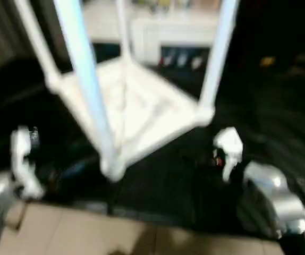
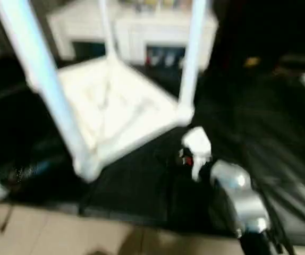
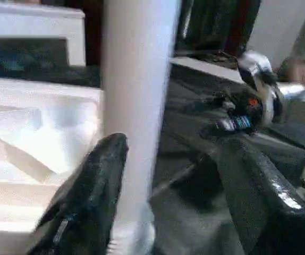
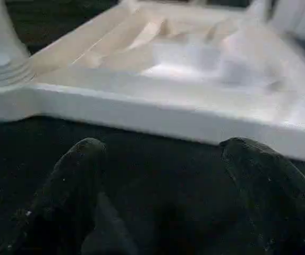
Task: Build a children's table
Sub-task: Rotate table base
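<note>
Tabletop [image 1: 136, 114] lying underside-up on black cloth [image 2: 142, 186], four legs standing upright; left claw [image 3: 168, 196] gaping just short of near-corner leg [image 3: 136, 106], not gripping; right claw [image 4: 158, 196] hanging wide, empty, facing tabletop's side edge

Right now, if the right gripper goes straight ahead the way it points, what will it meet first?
Probably the side rim of the upturned tabletop, across a strip of dark cloth; depth is unclear. The right gripper holds nothing.
</note>
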Motion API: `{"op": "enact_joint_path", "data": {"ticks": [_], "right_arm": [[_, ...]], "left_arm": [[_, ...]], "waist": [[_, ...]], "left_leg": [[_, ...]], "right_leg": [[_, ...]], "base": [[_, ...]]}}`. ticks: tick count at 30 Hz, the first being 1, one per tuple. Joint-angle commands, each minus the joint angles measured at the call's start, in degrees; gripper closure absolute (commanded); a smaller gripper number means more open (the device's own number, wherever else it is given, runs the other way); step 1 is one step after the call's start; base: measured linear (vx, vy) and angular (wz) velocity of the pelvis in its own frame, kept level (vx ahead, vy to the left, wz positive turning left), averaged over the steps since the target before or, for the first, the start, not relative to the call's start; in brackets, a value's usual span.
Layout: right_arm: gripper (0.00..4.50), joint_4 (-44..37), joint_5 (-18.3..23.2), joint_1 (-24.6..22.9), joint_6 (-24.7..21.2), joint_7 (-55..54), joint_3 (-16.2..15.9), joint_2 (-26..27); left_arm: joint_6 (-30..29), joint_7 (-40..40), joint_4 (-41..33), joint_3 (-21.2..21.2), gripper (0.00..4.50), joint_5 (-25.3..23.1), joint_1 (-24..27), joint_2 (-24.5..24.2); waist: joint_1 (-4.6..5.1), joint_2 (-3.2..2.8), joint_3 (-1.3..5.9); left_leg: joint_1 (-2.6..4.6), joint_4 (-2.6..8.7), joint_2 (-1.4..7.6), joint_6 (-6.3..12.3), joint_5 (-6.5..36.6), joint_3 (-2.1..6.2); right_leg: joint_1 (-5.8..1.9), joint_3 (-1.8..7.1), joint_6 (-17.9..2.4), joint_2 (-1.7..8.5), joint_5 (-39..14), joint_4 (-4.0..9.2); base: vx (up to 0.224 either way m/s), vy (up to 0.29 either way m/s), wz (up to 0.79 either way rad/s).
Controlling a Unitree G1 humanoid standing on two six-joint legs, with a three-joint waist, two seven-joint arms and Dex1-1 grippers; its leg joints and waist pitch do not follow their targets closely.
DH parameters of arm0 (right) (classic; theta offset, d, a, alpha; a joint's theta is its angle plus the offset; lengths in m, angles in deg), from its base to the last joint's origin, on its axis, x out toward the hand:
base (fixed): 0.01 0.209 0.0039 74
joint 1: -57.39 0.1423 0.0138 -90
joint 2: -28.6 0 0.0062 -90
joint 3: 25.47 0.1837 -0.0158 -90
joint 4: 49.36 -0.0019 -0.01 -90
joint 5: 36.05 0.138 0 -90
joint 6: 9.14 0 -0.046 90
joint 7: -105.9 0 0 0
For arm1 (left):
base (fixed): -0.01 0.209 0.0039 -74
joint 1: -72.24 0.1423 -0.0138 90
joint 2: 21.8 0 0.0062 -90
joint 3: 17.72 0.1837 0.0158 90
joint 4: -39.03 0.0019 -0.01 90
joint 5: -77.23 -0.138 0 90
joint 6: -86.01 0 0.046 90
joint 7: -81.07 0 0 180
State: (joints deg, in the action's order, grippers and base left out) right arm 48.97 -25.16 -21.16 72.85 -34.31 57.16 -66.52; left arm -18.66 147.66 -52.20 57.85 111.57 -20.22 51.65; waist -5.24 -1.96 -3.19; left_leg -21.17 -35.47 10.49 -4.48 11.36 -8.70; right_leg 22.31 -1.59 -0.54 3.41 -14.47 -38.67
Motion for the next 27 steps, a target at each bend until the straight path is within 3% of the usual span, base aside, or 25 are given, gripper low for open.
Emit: {"op": "enact_joint_path", "data": {"ticks": [1,4,6,7,9,13,17,20,21,24,26,27], "right_arm": [[0.59,-1.19,-0.13,0.54,-0.42,-0.33,0.42,-0.43],[0.59,-1.71,-0.71,0.48,-0.76,-1.37,0.25,0.25],[0.59,-1.52,-1.29,0.56,-1.02,-2.70,0.07,0.82],[0.59,-0.91,-2.27,0.77,-1.22,-4.40,0.01,1.23],[0.59,-0.02,-3.42,1.12,-1.66,-6.35,0.14,1.68],[0.59,3.99,-6.14,3.40,-2.47,-15.41,2.69,4.25],[0.59,10.58,-8.29,7.63,-2.90,-25.01,5.04,6.87],[0.59,16.54,-8.94,11.17,-1.68,-27.56,4.69,8.66],[0.59,18.17,-9.22,12.12,-1.44,-28.09,4.47,9.15],[0.59,21.39,-9.00,14.26,-1.23,-28.29,4.45,10.59],[0.59,22.22,-8.71,14.92,-1.18,-27.93,4.57,11.12],[0.59,23.24,-7.84,15.92,-1.11,-26.81,4.98,11.90]], "left_arm": [[1.37,-0.68,1.70,2.58,1.01,-2.77,-2.42,0.90],[4.30,-3.02,5.90,6.52,0.84,-7.29,-6.67,3.64],[5.06,-5.04,7.47,7.83,0.71,-8.65,-8.42,5.37],[5.43,-5.51,8.16,9.10,0.56,-9.51,-9.37,6.25],[5.69,-6.12,8.74,10.30,0.42,-10.48,-10.23,7.04],[4.21,-5.82,7.78,12.83,0.07,-9.41,-12.22,10.30],[3.42,-5.55,6.43,17.59,0.01,-9.16,-15.01,15.20],[3.06,-6.24,5.05,22.34,0.01,-10.06,-16.91,19.37],[3.25,-6.90,5.10,23.92,0.01,-10.95,-17.58,20.83],[3.67,-8.26,5.81,27.54,0.01,-12.79,-19.33,25.06],[4.58,-9.26,6.84,28.89,0.01,-14.39,-20.21,26.85],[6.05,-11.48,9.56,30.84,0.01,-16.78,-21.99,30.49]], "waist": [[1.02,-1.04,3.14],[0.96,-0.66,2.71],[1.38,-0.32,2.93],[1.52,-0.28,2.96],[2.12,-0.11,3.41],[2.73,0.08,3.53],[2.74,-0.27,3.78],[2.36,-0.15,4.01],[2.42,0.06,4.06],[2.30,0.35,4.33],[2.27,0.38,4.28],[2.37,0.31,4.19]], "left_leg": [[1.36,5.38,2.46,0.51,14.24,0.49],[1.41,5.60,2.24,-0.41,19.41,0.02],[0.49,5.91,2.29,-1.09,17.07,0.21],[0.55,5.84,2.25,-1.14,16.45,0.14],[0.38,5.55,2.08,-0.58,12.41,-0.09],[0.26,5.02,1.72,0.36,8.33,-0.50],[0.45,4.66,1.74,1.11,5.80,-0.79],[0.49,4.40,1.94,1.72,4.49,-0.89],[0.05,4.34,1.91,2.37,2.74,-0.81],[-0.07,3.85,1.88,4.28,-0.24,-0.98],[-0.21,3.80,1.87,4.96,-0.48,-0.88],[-0.18,3.77,1.83,5.47,0.25,-0.98]], "right_leg": [[-1.28,1.87,-12.81,2.24,-2.62,5.35],[-1.51,2.37,-11.41,3.33,-10.11,6.81],[-2.30,2.45,-9.61,3.61,-10.87,6.79],[-2.19,2.48,-9.50,3.56,-10.25,6.79],[-2.43,2.55,-9.86,3.46,-5.05,6.59],[-2.35,2.64,-11.57,3.31,0.65,6.32],[-2.42,2.60,-13.21,3.16,5.49,5.90],[-2.78,2.65,-13.68,3.24,8.65,5.65],[-3.13,2.58,-13.83,3.29,11.19,5.36],[-3.39,2.61,-14.31,3.28,16.18,5.01],[-3.48,2.47,-14.15,3.25,17.31,4.97],[-3.35,2.50,-14.21,3.25,16.82,5.18]], "base": [[0.000,0.000,0.00],[0.000,0.000,0.00],[0.000,0.000,0.00],[0.000,0.000,0.00],[0.000,0.000,0.00],[0.000,0.000,0.00],[0.000,0.000,0.00],[0.000,0.000,0.00],[0.000,0.000,0.00],[0.000,0.000,0.00],[0.000,0.000,0.00],[0.000,0.000,0.00]]}}
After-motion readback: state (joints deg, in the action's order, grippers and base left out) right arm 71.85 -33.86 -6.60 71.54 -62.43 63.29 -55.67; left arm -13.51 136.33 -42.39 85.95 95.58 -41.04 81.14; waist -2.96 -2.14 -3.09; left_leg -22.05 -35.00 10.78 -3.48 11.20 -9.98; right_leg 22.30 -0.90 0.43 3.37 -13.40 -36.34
